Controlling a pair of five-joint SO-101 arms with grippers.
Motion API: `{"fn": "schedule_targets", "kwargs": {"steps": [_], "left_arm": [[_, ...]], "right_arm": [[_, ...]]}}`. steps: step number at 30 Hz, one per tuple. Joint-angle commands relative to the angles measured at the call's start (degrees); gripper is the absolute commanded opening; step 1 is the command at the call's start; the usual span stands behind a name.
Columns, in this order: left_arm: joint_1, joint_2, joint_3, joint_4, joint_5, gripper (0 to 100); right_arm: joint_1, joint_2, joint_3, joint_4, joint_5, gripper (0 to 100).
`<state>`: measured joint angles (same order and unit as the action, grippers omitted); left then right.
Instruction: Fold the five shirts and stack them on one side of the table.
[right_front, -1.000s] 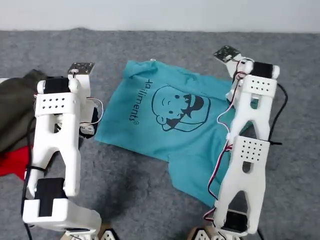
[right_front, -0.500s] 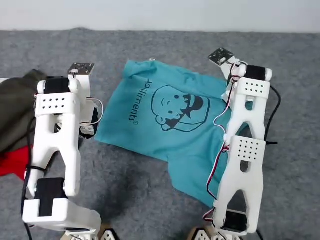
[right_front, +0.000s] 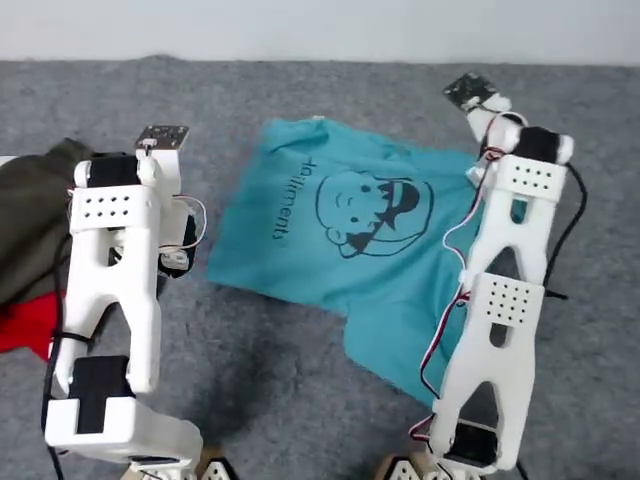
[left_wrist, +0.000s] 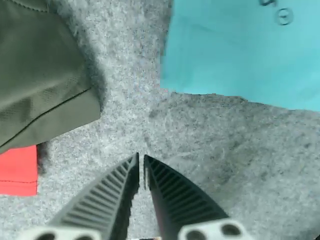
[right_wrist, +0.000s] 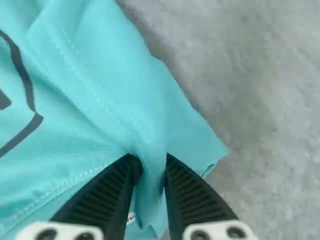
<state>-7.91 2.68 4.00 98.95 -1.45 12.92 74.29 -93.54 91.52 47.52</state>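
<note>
Right gripper (right_wrist: 150, 167): jaws nearly closed, pinching a raised fold at the hemmed edge of the teal cotton shirt with a dark cartoon print (right_front: 350, 240). The shirt lies spread over the middle of the grey felt-covered table (right_front: 250, 380), toward its far edge. Left gripper (left_wrist: 141, 161): jaws closed, holding nothing, above the felt between the shirt's corner and a crumpled olive-green garment (left_wrist: 40, 75) at the left edge, with a red cloth (left_wrist: 17, 170) beside it.

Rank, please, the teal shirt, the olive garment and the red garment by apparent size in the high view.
1. teal shirt
2. olive garment
3. red garment
The last two run past the frame edge, so this ranks only their visible parts.
</note>
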Motion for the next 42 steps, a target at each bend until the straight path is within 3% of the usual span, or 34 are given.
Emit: {"fn": "schedule_targets", "kwargs": {"steps": [1, 10, 14, 18, 21, 24, 26, 36, 42], "left_arm": [[0.6, -2.7, -0.3, 1.6, 0.7, 1], [0.6, -2.7, -0.3, 1.6, 0.7, 1], [0.6, -2.7, -0.3, 1.6, 0.7, 1], [0.6, -2.7, -0.3, 1.6, 0.7, 1], [0.6, -2.7, -0.2, 1.6, 0.7, 1], [1.0, -2.7, -0.2, 1.6, 0.7, 1], [2.4, -2.7, -0.2, 1.6, 0.7, 1], [18.8, -2.1, -0.3, 1.2, 0.6, 2], [18.1, -2.0, -0.3, -1.8, 0.4, 2]], "right_arm": [[2.6, -1.4, -2.7, -2.0, 0.3, 8.5], [4.9, -0.7, 0.0, -6.6, 0.0, 12.2], [6.7, -0.8, 0.0, -6.5, -5.1, 12.2], [7.1, -0.7, 0.4, -6.4, -5.4, 12.2], [6.8, -0.8, -0.1, -2.9, -5.4, 12.2], [5.1, -0.9, -0.1, 7.6, -5.3, 12.2], [4.4, -0.9, -0.1, 11.7, -5.5, 12.2], [2.8, -12.8, 1.1, 11.7, -5.7, 12.2], [0.5, -25.8, 20.7, 11.8, -5.7, 12.2]]}}
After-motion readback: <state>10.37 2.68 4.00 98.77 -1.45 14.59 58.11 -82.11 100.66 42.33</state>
